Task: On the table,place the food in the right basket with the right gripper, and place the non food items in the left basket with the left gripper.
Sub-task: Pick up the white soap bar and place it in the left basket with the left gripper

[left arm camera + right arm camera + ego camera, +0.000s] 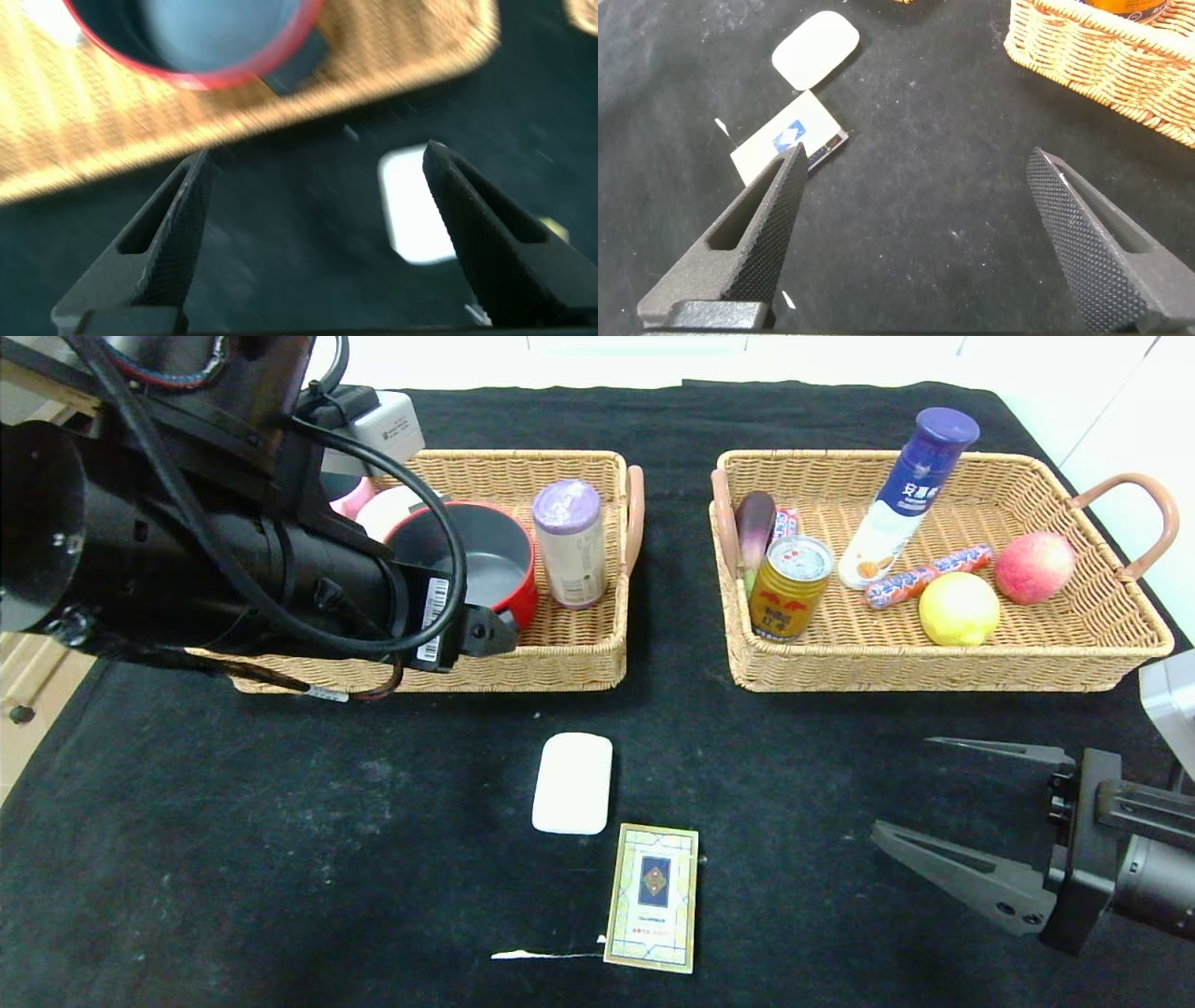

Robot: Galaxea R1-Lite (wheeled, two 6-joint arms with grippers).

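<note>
The red pot sits in the left basket; it also shows in the left wrist view. The white block and the card box lie on the table. My left gripper is open and empty over the cloth just in front of the left basket, with the white block beside one finger. The lemon, gold can and bottle are in the right basket. My right gripper is open and empty at the front right.
My left arm covers the left basket's near left part. A purple-lidded canister stands in the left basket. An apple, an eggplant and a wrapped sausage lie in the right basket.
</note>
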